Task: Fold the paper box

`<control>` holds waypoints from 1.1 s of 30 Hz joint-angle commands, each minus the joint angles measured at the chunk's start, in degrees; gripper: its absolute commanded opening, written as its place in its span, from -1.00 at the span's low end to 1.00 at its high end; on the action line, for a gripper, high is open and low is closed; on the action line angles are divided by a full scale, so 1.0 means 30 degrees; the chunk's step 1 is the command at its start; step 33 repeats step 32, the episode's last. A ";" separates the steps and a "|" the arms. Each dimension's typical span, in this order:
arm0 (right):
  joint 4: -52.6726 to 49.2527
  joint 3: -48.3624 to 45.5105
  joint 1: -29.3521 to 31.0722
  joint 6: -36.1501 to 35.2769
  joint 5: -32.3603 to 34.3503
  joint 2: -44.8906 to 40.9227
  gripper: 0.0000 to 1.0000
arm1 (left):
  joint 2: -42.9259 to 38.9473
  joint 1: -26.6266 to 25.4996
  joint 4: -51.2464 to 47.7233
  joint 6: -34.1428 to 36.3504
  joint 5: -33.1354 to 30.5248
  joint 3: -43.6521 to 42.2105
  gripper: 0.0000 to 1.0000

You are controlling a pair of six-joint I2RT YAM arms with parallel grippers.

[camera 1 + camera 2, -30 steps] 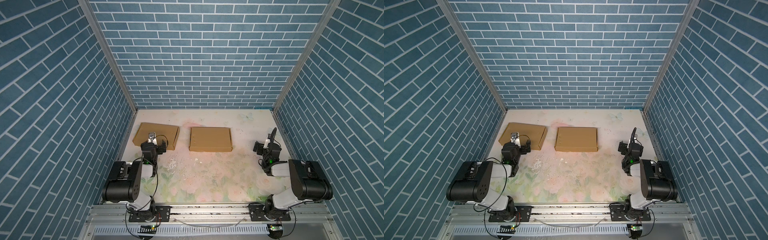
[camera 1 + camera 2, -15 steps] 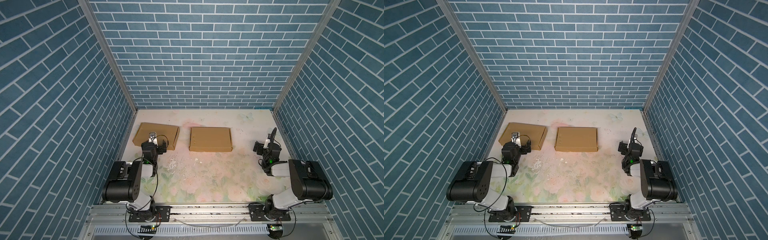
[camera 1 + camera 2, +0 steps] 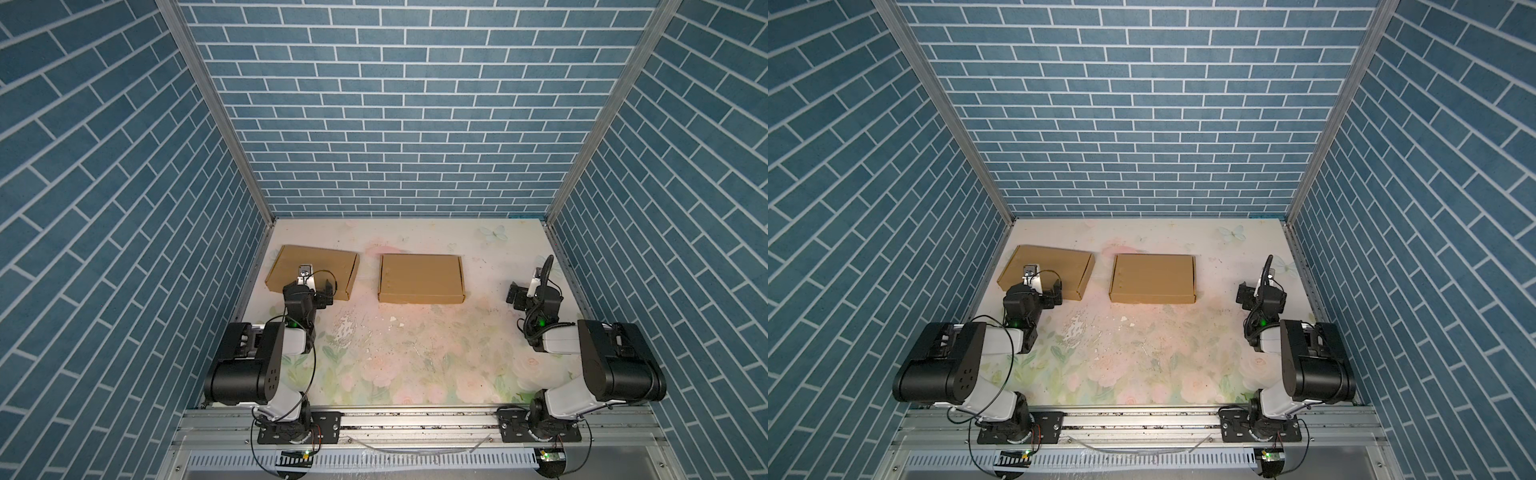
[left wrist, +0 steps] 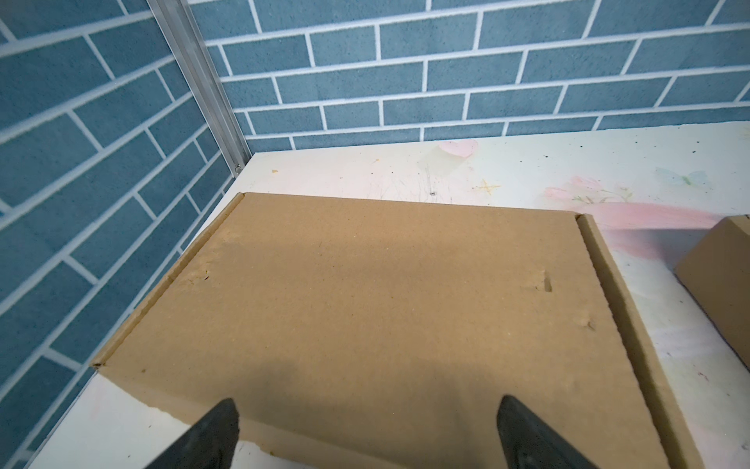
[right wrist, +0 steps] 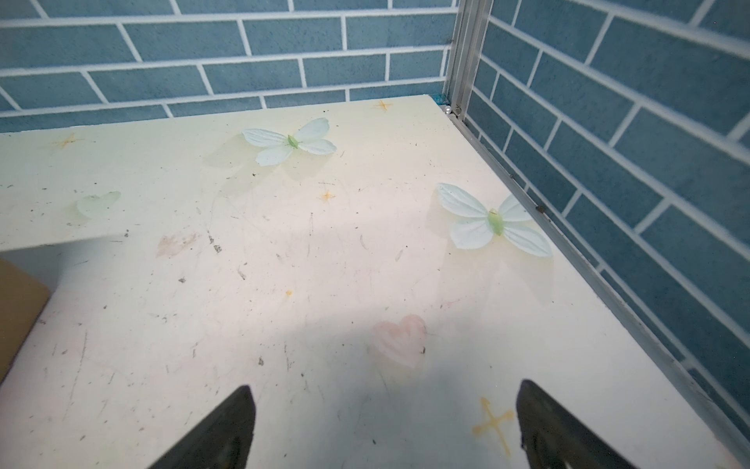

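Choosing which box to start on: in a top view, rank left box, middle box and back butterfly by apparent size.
Largest: left box and middle box, alike; the left one is partly hidden, so unranked.
Smallest: back butterfly, far smaller.

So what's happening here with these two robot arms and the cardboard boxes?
Two brown cardboard boxes lie on the flowery table. The left claw hangs open at the near edge of the left box, gripping nothing. The right claw is open too, over bare table, well away from the middle box.
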 commanded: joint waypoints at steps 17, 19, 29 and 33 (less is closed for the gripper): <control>-0.1893 0.0525 -0.0296 -0.0244 0.0136 -0.2365 0.98 | -0.0132 -0.0077 -0.0240 0.0110 0.0086 0.0236 0.99; -0.1641 0.0442 -0.0402 -0.0168 0.0023 -0.2167 0.98 | -0.0118 -0.0075 -0.0240 0.0109 0.0069 0.0242 0.99; -0.1199 0.0408 -0.0809 0.0093 -0.0763 -0.1803 0.98 | -0.0008 -0.0572 -0.0845 0.1022 0.0500 0.0627 0.99; -0.1196 0.0435 -0.0818 0.0065 -0.0944 -0.1716 0.98 | -0.0032 -0.0548 -0.0689 0.0784 0.0043 0.0551 0.99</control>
